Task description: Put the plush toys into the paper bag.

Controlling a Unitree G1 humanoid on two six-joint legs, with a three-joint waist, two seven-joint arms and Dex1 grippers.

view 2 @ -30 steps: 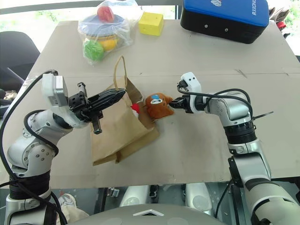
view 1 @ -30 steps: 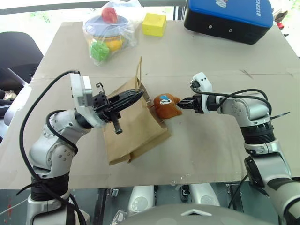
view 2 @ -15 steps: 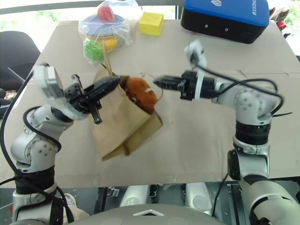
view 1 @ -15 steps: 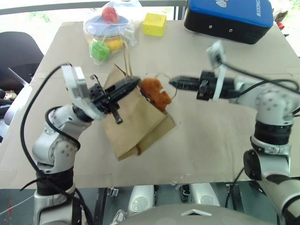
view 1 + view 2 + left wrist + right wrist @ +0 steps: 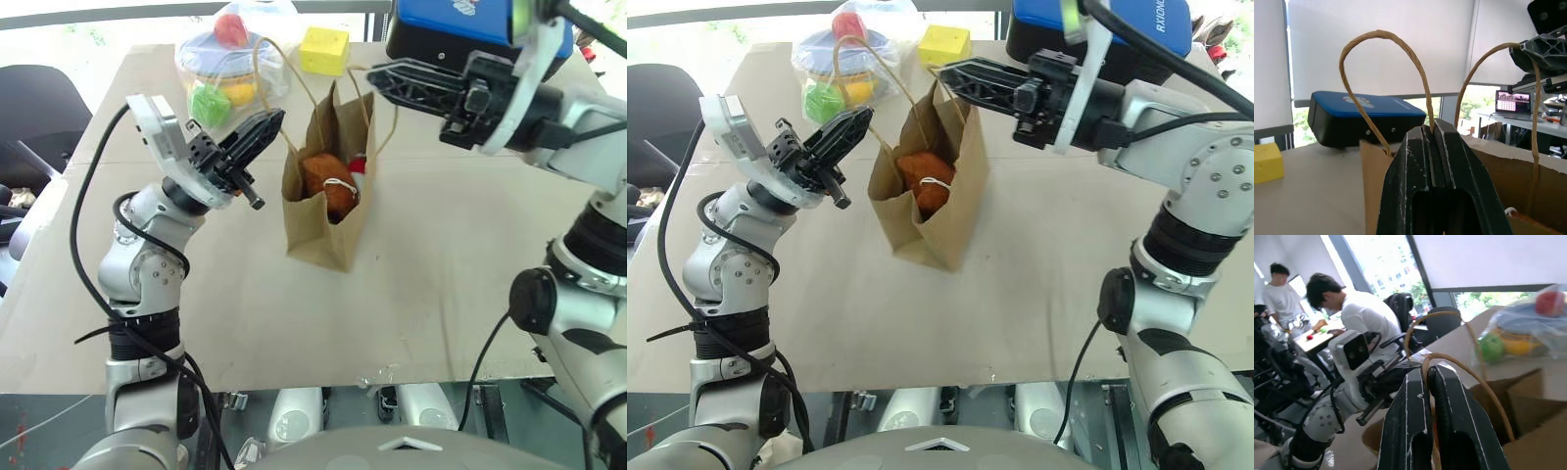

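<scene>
The paper bag (image 5: 318,233) stands upright over the table with its mouth open, held by its two loop handles. My left gripper (image 5: 276,117) is shut on the left handle (image 5: 1382,35). My right gripper (image 5: 376,72) is shut on the right handle (image 5: 1464,369), higher up. Inside the bag sits the brown plush toy (image 5: 326,184). Behind it shows a red bit of the white plush toy (image 5: 357,164). I cannot tell whether the bag's bottom touches the table.
On the cardboard-covered table (image 5: 451,294), a clear plastic bag of toy fruits (image 5: 227,59), a yellow foam cube (image 5: 322,50) and a blue-black case (image 5: 460,39) stand at the back. A black chair (image 5: 34,108) is left of the table. People (image 5: 1356,308) sit beyond it.
Both grippers have risen with the handles, the right one most. The bag has gone from lying on the table to upright, and the brown toy now sits inside it.
</scene>
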